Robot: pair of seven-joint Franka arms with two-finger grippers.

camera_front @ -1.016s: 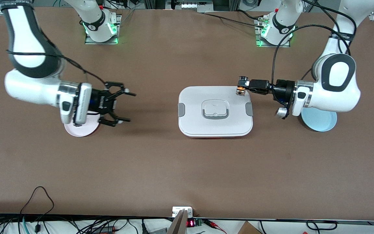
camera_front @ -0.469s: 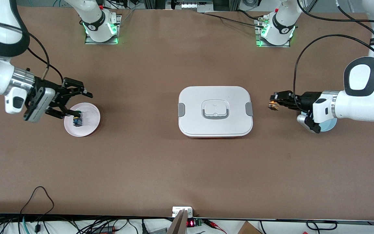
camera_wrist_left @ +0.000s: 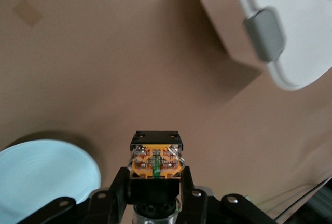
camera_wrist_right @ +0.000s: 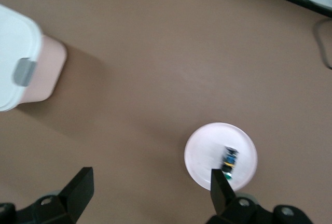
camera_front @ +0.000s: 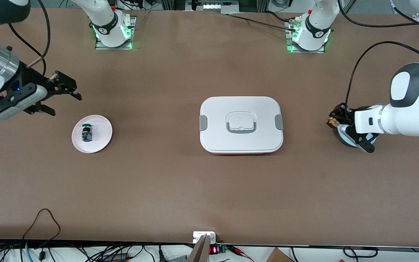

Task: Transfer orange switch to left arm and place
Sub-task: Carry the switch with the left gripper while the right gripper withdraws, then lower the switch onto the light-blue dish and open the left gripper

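Note:
My left gripper [camera_front: 335,117] is shut on the orange switch [camera_front: 331,122] and holds it in the air at the left arm's end of the table, by the edge of a light blue plate [camera_front: 344,137]. In the left wrist view the orange switch [camera_wrist_left: 155,159] sits clamped between the fingers of the left gripper [camera_wrist_left: 155,182], its orange terminal face showing. The white box [camera_front: 241,123] stands at the table's middle, apart from both grippers. My right gripper [camera_front: 66,106] is open and empty over bare table near the right arm's end; it also shows in the right wrist view [camera_wrist_right: 150,193].
A pink plate [camera_front: 100,140] holds the green-capped blue switch [camera_front: 86,133] at the right arm's end, also in the right wrist view [camera_wrist_right: 230,161]. The box's clip end shows in the left wrist view [camera_wrist_left: 290,32] and the right wrist view [camera_wrist_right: 18,63]. The blue plate [camera_wrist_left: 46,177] lies below the left gripper.
My left gripper has drawn back with the orange switch from over the box's corner toward the blue plate. My right gripper has pulled away from the pink plate, uncovering the green-capped switch.

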